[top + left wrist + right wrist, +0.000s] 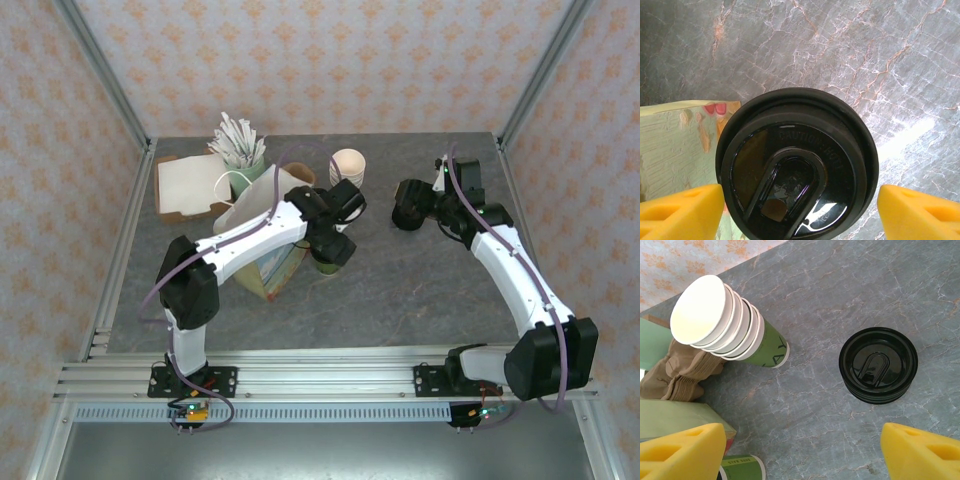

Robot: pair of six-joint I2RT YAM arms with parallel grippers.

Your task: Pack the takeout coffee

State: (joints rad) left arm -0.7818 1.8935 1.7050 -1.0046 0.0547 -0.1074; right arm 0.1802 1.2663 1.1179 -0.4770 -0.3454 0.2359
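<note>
The takeout coffee [323, 266] stands upright on the table, right beside the paper bag [262, 262]. In the left wrist view I look straight down on its black lid [797, 165]. My left gripper [801, 200] straddles the lid, with a yellow fingertip [700, 207] at the rim on each side. Whether they press on it I cannot tell. From above, the left gripper [332, 248] hangs over the cup. My right gripper [803, 440] is open over bare table, near the pile of black lids [878, 365].
A stack of lidless cream-and-green cups [730, 325] stands behind the bag, with brown paper [675, 372] next to it. A flat cardboard box [190, 185] and a holder of white packets [238, 140] fill the back left corner. The bag's green printed side [675, 150] borders the coffee.
</note>
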